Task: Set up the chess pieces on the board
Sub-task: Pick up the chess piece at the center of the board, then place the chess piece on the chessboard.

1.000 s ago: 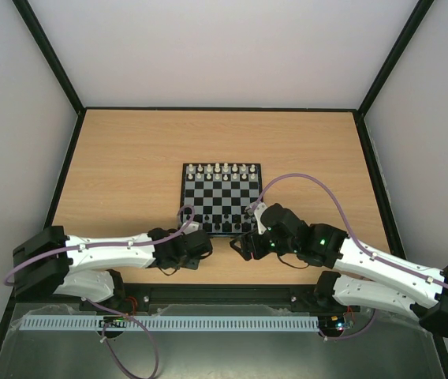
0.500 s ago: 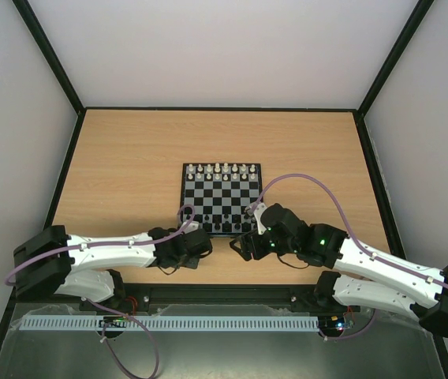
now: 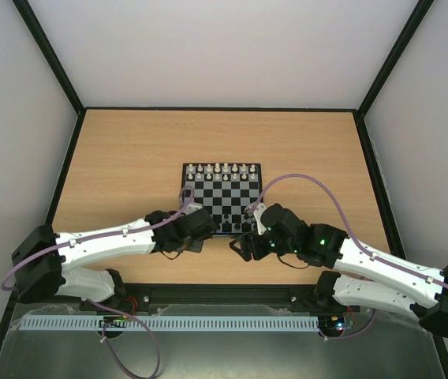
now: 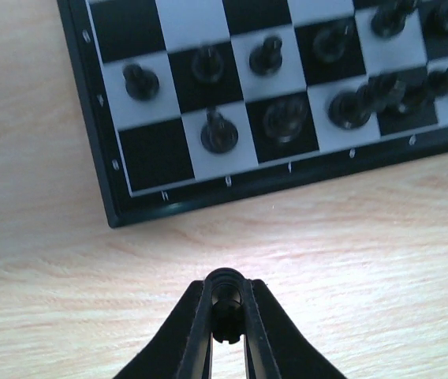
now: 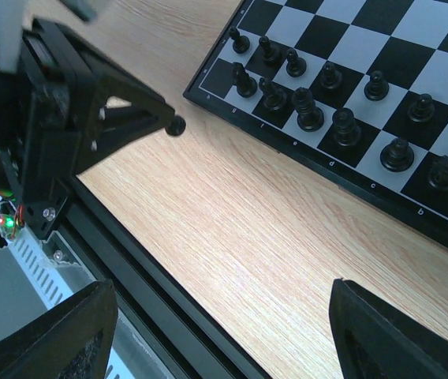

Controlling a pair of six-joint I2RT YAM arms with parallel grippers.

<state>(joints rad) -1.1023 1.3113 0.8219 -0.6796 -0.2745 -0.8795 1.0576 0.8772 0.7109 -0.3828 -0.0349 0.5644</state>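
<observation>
the left gripper (image 4: 225, 292) is pinching one tiny dark brown-black chess piece (image 5: 177, 125) between its shut fingertips, holding it over the pale wooden table (image 4: 366, 260) just short of the near left corner of the small black-and-pale-grey checked chessboard (image 4: 208, 193); the right gripper (image 5: 228, 316) is hanging with its jaws wide apart and nothing between them, near the board's front edge; the risk, judging from here, is lying in the grip and the crowding: the piece is far smaller than the fingers and is being held only at their very tips, so it could be twisting or slipping out on the way across the black border; the empty black corner square (image 4: 157, 154) looks like the likely destination, and a dark piece (image 4: 218, 133) is standing on the very next square, so broad fingers coming down could be toppling it; the two arms are also working close together; no box or tray is showing, the board being the only holder: dark pieces are filling its two near rows, some bunched toward the right, while small white pieces (image 3: 220, 169) are lining the far edge.
</observation>
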